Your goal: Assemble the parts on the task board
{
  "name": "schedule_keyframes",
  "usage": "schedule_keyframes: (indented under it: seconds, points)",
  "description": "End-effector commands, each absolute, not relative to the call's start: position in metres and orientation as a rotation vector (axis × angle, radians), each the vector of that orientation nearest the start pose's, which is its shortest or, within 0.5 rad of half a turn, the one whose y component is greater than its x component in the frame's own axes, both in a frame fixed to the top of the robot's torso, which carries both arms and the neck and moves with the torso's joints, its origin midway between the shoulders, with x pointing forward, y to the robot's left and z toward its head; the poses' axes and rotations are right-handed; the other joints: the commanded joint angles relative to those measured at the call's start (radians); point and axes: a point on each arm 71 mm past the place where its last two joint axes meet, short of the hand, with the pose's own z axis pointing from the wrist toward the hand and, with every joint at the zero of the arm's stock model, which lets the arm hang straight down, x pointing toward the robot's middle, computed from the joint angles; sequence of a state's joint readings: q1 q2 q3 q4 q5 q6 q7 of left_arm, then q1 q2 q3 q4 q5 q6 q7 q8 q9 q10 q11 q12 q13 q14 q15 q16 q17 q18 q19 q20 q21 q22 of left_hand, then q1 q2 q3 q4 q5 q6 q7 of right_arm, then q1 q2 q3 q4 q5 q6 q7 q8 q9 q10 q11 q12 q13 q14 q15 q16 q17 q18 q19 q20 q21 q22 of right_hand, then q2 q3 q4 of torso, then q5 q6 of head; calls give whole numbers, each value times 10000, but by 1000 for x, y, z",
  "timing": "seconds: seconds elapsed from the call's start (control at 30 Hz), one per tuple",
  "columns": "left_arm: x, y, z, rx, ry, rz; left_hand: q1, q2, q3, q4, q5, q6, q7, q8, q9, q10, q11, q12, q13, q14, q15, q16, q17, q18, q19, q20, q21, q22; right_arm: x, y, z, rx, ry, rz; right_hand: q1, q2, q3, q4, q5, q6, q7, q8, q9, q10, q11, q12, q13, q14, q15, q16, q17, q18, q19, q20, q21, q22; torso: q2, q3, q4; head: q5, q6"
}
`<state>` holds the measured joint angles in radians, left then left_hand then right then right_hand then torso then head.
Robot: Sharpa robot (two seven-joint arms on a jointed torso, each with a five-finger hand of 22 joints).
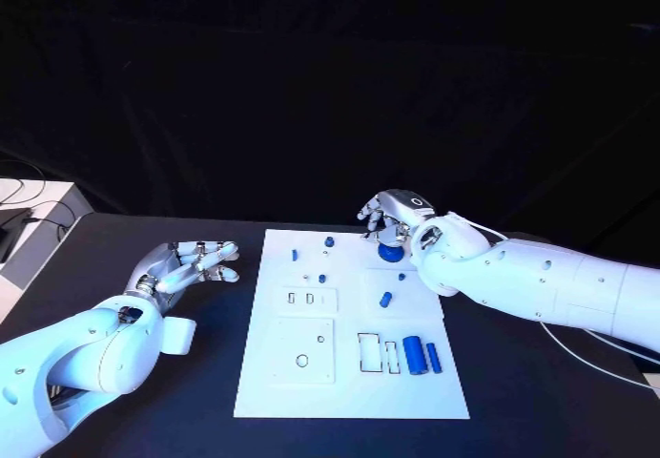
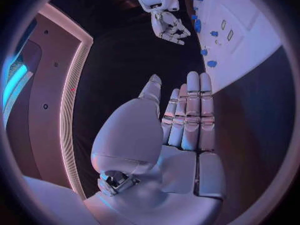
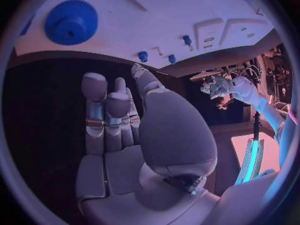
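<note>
A white task board (image 1: 413, 401) lies in the middle of a black table (image 1: 179, 391), carrying small blue parts. The step in hand looks like picking up the blue gear (image 1: 392, 253), a toothed disc lying near the board's far right edge. The right hand (image 1: 402, 218) hovers at the board's far edge, just beyond the gear, fingers hanging over it; in the right wrist view its fingers (image 3: 103, 112) are close together and bent, holding nothing, the gear (image 3: 70, 21) apart from them. The next move probably calls for lowering this hand and closing its fingers around the gear's rim. The left hand (image 1: 186, 267) rests above the table beside the board's left edge, open and empty. Two blue cylinders (image 1: 422, 355) lie near the board's right edge, toward the near side, beside rectangular slots (image 1: 370, 351)
</note>
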<state>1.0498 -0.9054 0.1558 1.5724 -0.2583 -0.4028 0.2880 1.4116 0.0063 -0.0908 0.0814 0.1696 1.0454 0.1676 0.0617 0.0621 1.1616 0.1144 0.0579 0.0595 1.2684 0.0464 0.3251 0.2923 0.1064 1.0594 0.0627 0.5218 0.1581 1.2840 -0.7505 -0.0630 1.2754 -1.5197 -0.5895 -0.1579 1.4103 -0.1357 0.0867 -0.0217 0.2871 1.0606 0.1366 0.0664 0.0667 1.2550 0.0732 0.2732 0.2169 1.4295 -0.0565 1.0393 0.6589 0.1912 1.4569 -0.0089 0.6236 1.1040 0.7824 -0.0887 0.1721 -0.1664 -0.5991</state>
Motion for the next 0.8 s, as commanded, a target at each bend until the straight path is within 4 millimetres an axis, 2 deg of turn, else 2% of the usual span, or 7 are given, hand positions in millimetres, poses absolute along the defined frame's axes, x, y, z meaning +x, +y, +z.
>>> schedule_keyframes:
  seconds: [0.03, 0.07, 0.1, 0.2, 0.3, 0.43, 0.8]
  points:
    - [480, 229, -174, -9851, 14098, -14405, 2, 61, -9, -22, -60, -49, -23, 8, 9, -53, -4, 12, 4, 22, 22, -73, -13, 17, 31, -24, 45, -16, 540, -249, -147, 324, 14336, 4626, -384, 317, -563, -174, 126, -71, 25, 94, 30, -974, -563, 4631, 4847, -35, -79, 624, 839, -518, 609, -759, 1140, 659, 29, 43, -55, -17, 58]
    - [480, 228, -174, -9831, 14109, -14449, 14, 61, -4, -30, -58, -56, -29, 7, 9, -57, -5, 13, 4, 23, 21, -71, -13, 17, 29, -24, 45, -17, 540, -255, -147, 394, 14492, 4543, -521, 266, -584, -170, 125, -158, 51, 141, 38, -1562, -494, 5923, 6291, -7, -9, 991, 1392, -513, 640, -685, 1573, 926, 35, 52, -61, -23, 67]
    - [480, 228, -174, -9818, 14116, -14478, 14, 61, -4, -30, -58, -56, -29, 7, 9, -57, -5, 13, 4, 23, 21, -71, -13, 17, 29, -24, 45, -17, 539, -259, -148, 443, 14618, 4471, -557, 194, -555, -184, 125, -218, 36, 176, 38, -1543, -455, 6558, 7150, 10, 28, 1256, 1806, -486, 649, -629, 1869, 1125, 40, 60, -64, -34, 83]
    - [479, 227, -173, -9778, 14134, -14565, 14, 61, -4, -30, -58, -56, -29, 7, 9, -57, -5, 13, 4, 23, 21, -71, -13, 17, 29, -24, 45, -17, 538, -272, -149, 597, 15001, 4210, -746, -5, -600, 57, 246, -376, 75, 234, 42, -883, -364, 8068, 9029, 72, 153, 2044, 3043, -505, 696, -497, 2988, 1841, 54, 78, -64, -60, 85]
    - [479, 226, -173, -9746, 14140, -14628, 30, 63, 6, -38, -58, -61, -26, 9, 10, -64, -5, 13, 4, 23, 19, -68, -11, 17, 28, -26, 51, -19, 537, -280, -151, 698, 15256, 4004, -745, -125, -632, 305, 287, -466, 102, 304, 39, -469, -307, 8695, 9988, 122, 233, 2494, 3927, -527, 720, -389, 3778, 2431, 53, 68, -57, -81, 61]
    - [479, 225, -173, -9692, 14147, -14732, 19, 43, -5, -39, -62, -72, -28, 7, 9, -74, -1, 12, 4, 15, 24, -70, -12, 13, 19, -25, 51, -23, 538, -288, -153, 866, 15554, 3784, -764, -254, -586, 508, 322, -517, 120, 345, 41, -160, -270, 9047, 10579, 180, 277, 2615, 4356, -519, 749, -328, 4024, 2765, 28, 46, -42, -104, 30]
    - [477, 222, -172, -9610, 14168, -14822, 28, 54, 7, -48, -60, -88, -25, 9, 10, -87, 1, 13, 5, 12, 24, -65, -10, 14, 19, -27, 60, -25, 542, -296, -160, 1251, 16196, 3528, -847, -316, -588, 595, 434, -552, 127, 332, 34, -34, -271, 9106, 10789, 212, 292, 2656, 4553, -518, 769, -314, 4055, 2926, 18, 17, -41, -166, -31]
